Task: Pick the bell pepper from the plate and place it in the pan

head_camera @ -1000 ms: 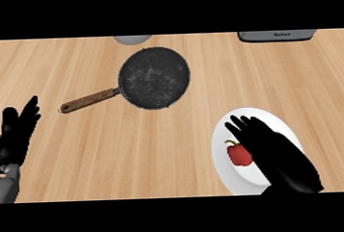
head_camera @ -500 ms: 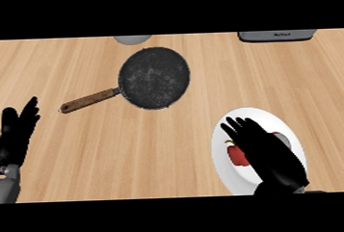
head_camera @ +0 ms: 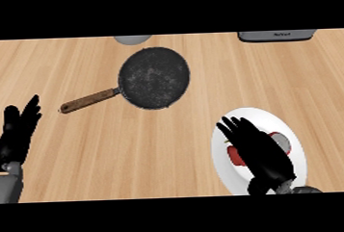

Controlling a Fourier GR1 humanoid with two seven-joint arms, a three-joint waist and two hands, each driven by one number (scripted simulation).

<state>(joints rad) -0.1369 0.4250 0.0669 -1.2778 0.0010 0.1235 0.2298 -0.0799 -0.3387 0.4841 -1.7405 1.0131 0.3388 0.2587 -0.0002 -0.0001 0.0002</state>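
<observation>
The right hand was positioned over the white plate at the lower right of the wooden counter, fingers straight and spread, holding nothing. The red bell pepper lay on the plate beneath that hand (mostly hidden by the palm; red showed on the left side of it). The black frying pan sat well apart, up and to the left, its wooden handle pointing lower left. The left hand rested open at the left edge, fingers up.
</observation>
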